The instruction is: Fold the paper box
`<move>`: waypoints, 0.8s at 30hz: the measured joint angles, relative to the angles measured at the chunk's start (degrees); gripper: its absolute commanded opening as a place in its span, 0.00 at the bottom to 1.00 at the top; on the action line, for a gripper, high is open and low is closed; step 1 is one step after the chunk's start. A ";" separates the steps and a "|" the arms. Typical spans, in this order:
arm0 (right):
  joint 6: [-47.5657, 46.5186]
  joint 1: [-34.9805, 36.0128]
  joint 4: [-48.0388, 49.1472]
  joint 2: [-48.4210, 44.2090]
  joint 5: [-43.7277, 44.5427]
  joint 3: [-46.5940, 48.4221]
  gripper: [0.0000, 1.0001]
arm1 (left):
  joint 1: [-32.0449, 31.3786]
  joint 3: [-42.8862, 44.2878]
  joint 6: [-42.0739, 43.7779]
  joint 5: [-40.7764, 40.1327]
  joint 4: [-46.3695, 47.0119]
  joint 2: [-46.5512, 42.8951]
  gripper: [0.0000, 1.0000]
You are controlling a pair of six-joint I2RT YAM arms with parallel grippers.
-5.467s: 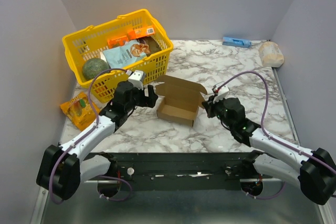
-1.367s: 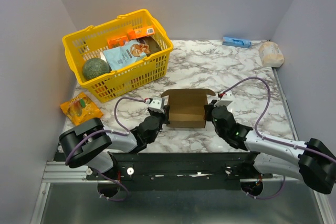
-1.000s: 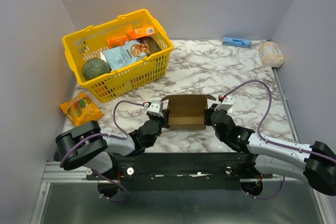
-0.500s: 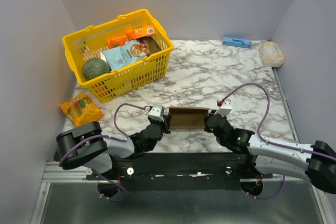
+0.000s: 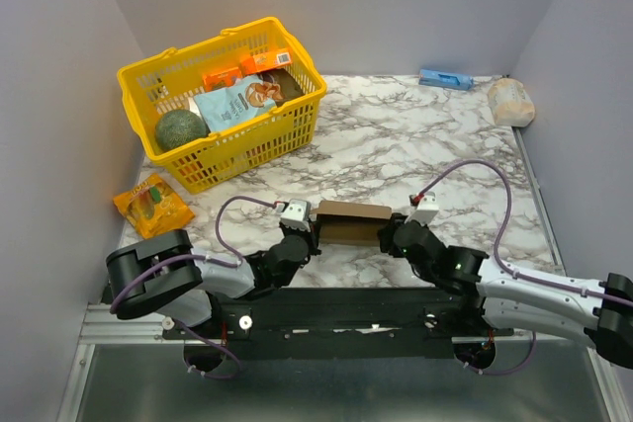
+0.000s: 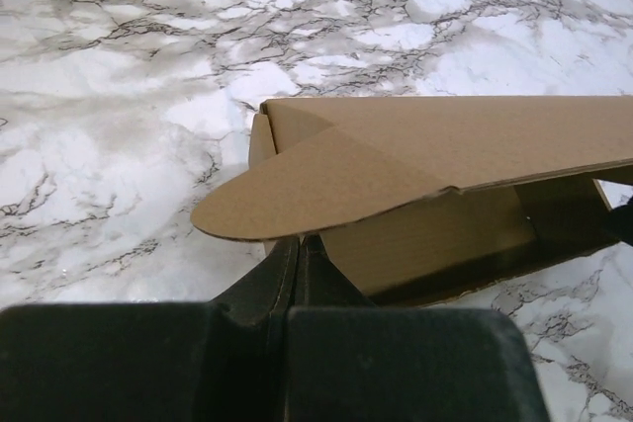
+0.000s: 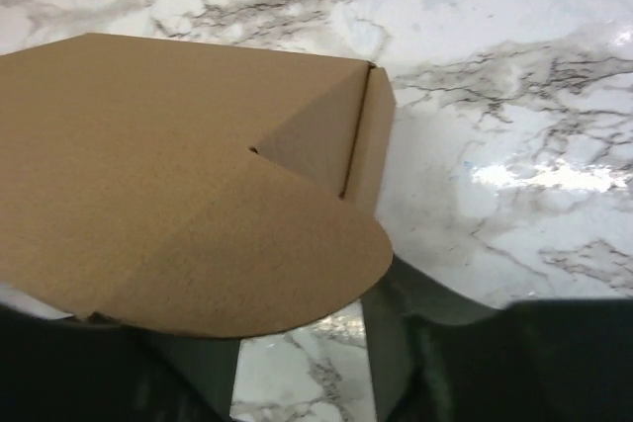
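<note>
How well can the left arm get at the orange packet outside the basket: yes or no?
Probably yes, but not at once. The orange packet lies clear to the arm's left, nothing between. The left gripper is shut at the paper box and would have to leave it first.

The paper box (image 5: pixel 351 222) is plain brown cardboard. Under it the table (image 5: pixel 415 135) is white, marbled with grey and black veins. Behind the paper box stands a bright yellow basket (image 5: pixel 247 145), and to its left lies an orange packet (image 5: pixel 151 207).

One paper box (image 5: pixel 348 223); one yellow basket (image 5: pixel 247 145); one blue box (image 5: pixel 444 78).
</note>
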 measured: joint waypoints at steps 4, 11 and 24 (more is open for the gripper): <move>-2.21 0.57 -2.43 -7.06 -3.43 -0.02 0.64 | 0.00 1.42 -0.37 -0.74 -4.83 -1.49 0.00; -8.37 0.59 -6.56 -22.43 -13.53 -0.46 0.61 | -0.02 2.78 -0.98 -2.03 -10.40 -3.04 0.00; -18.91 0.59 -11.02 -33.46 -25.64 6.60 0.61 | -0.11 3.69 -0.70 -2.45 -12.11 -2.97 0.00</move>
